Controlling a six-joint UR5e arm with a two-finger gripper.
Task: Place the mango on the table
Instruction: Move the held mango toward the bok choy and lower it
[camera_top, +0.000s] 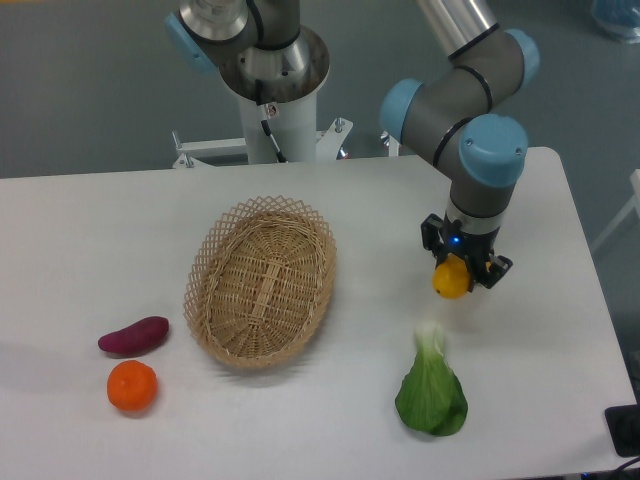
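- The mango (451, 280) sits clamped between the jaws of the gripper (456, 272); one yellow end shows in front of the fingers and a bit of the other behind them, so it seems to be held with its long axis near level — though the middle part is hidden by the tool and I cannot be sure of the tilt.
- It lies directly under the tool, above the right part of the table (90, 240), between the wicker basket (261, 282) to its left and the table's right edge.
- Whether the fruit already touches the tabletop cannot be told from this view; my judgement is that it hangs a little above the surface.
- Near it, toward the front, lies the leafy green vegetable (432, 390) — apart from the mango, but close enough that a straight descent looks safer than any drift forward.
- The arm reaches in from the upper right, its wrist pointing straight down, the gripper vertical over bare white tabletop.
- The coming move, as I judge it, calls for lowering and then opening the jaws; a mango lying level may roll once freed.
- The purple sweet potato (134, 335) and the tangerine (132, 386) lie well apart at the front left.
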